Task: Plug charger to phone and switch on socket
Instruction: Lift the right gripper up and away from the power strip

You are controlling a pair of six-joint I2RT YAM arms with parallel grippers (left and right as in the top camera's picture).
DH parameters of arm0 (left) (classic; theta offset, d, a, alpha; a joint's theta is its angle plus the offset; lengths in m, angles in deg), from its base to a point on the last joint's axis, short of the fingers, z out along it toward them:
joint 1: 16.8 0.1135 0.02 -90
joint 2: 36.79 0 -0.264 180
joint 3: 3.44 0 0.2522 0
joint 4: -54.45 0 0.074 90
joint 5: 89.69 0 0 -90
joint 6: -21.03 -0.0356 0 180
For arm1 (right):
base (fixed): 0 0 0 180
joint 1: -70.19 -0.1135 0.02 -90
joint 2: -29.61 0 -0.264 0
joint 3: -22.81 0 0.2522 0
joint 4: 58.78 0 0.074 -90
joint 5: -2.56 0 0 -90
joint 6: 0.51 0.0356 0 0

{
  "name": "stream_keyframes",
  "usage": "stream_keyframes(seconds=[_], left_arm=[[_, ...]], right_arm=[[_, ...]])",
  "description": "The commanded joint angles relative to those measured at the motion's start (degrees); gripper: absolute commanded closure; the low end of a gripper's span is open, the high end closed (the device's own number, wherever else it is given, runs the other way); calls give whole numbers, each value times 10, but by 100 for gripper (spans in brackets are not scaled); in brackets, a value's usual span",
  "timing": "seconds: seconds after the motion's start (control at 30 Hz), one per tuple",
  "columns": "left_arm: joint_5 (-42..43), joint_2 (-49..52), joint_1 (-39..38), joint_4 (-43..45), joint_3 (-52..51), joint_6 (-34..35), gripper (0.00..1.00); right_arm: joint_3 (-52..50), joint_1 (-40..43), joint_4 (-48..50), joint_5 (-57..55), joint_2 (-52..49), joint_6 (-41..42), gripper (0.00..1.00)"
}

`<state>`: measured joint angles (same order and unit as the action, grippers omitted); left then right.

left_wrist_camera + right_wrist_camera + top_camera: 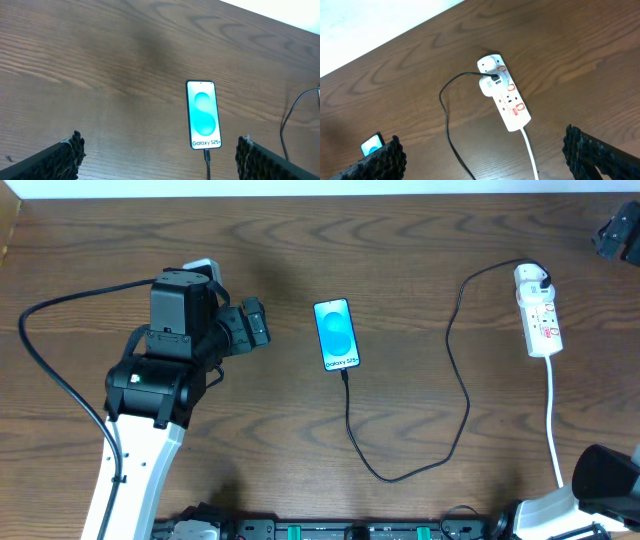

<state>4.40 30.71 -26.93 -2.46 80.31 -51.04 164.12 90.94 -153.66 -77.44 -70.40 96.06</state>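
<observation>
Our left gripper [160, 150] sits closest to the lens in the left wrist view. Its two dark ribbed fingers [70, 156] are spread wide at the bottom corners, with the lit phone and its cable on the wood in view between them. From overhead we see the left arm [165, 360] raised over the left half of the table [80, 240]. The gripper points right toward the phone [336, 334] and stops well short of it.

We find the phone lying flat near the middle of the table, screen up and lit bright blue. The charger [462, 380] has its connector tip [207, 154] touching the phone's near short edge. It looks seated, though we cannot tell how deep it goes. From there the thin black cable runs toward the near side, loops right, then climbs to the socket [541, 320] on the right side of the table. Its plug [495, 78] goes into a white adapter [489, 87] at the strip's far end. Red markings show along the strip, but we cannot tell whether any switch is on. The strip's white cord [553, 420] trails toward the near edge.

Our right gripper [484, 145] faces the socket from well apart, its fingers spread wide and holding nothing.
</observation>
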Motion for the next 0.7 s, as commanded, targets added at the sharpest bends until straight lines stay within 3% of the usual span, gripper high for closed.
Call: stream_keyframes(seconds=[0.0,0.67], left_arm=[[-7,0,3,-1,4,-8,2],[-7,-6,3,-1,-3,-8,2]], right_arm=[[3,-2,1,-7,-2,7,1],[3,-2,1,-7,-2,7,1]])
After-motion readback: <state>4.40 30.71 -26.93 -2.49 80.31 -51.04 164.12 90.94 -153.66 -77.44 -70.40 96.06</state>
